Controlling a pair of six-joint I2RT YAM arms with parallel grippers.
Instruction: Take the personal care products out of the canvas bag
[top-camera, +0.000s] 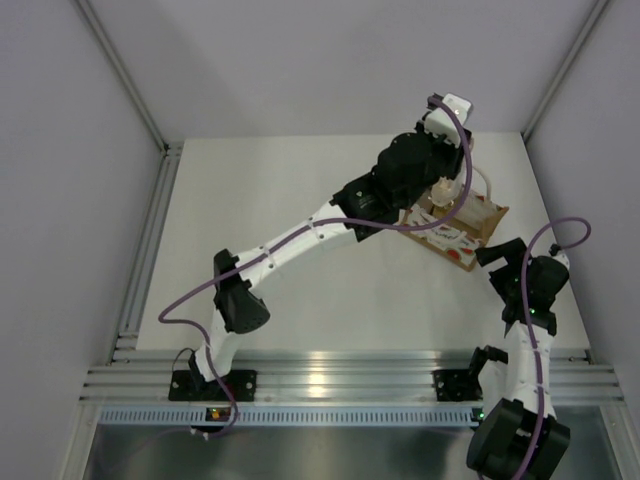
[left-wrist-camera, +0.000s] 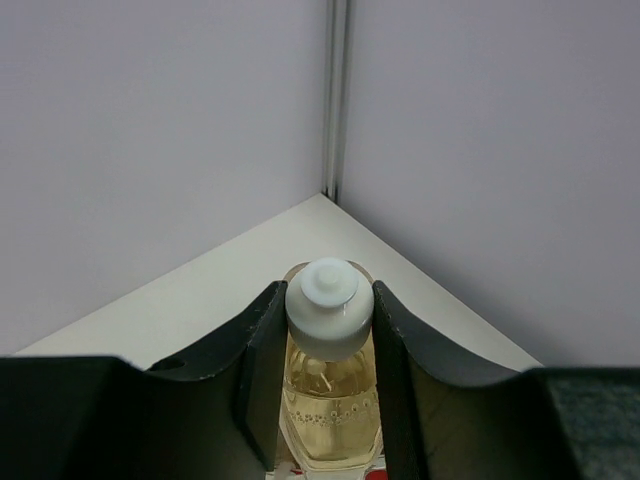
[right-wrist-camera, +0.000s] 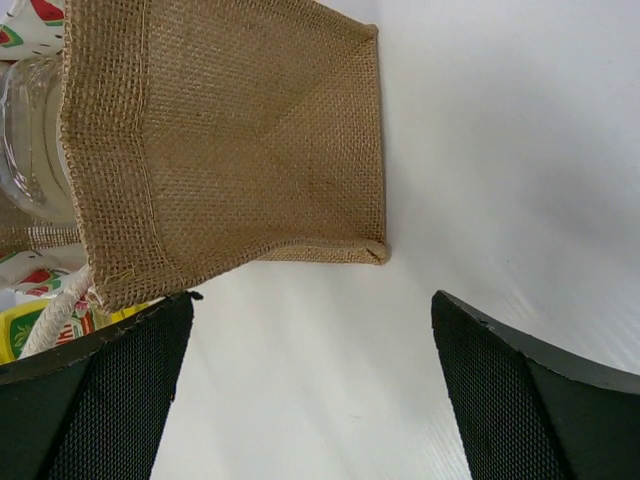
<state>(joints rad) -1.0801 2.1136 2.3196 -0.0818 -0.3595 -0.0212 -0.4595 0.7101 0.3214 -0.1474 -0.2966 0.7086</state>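
Bottle-holding falls to the left gripper (left-wrist-camera: 328, 300): its 2 dark fingers are closed narrowly on the neck of 1 amber bottle (left-wrist-camera: 328, 405), just under the white cap (left-wrist-camera: 328, 298), and the bottle stands upright between them. A sliver of red and white shows beneath its base, so it is right over the canvas bag (top-camera: 472, 232); whether it has cleared the bag's mouth cannot be told.

The bag lies at the far right of the white table (top-camera: 290, 200), close to the corner where 2 grey walls (left-wrist-camera: 150, 140) meet. From above, the left arm's black wrist covers much of the bag's far-left part, and a purple cable (top-camera: 462, 150) loops across it. A cream handle (top-camera: 486, 186) loops out on the bag's far side.

The right gripper (right-wrist-camera: 310, 310) is spread wide just beside the bag, with only bare table between its 2 fingers. In front of it sits the bag's tan woven panel, and at that panel's left edge show a clear bottle (right-wrist-camera: 28, 150) and something yellow (right-wrist-camera: 22, 330) beside a cream cord (right-wrist-camera: 58, 312).
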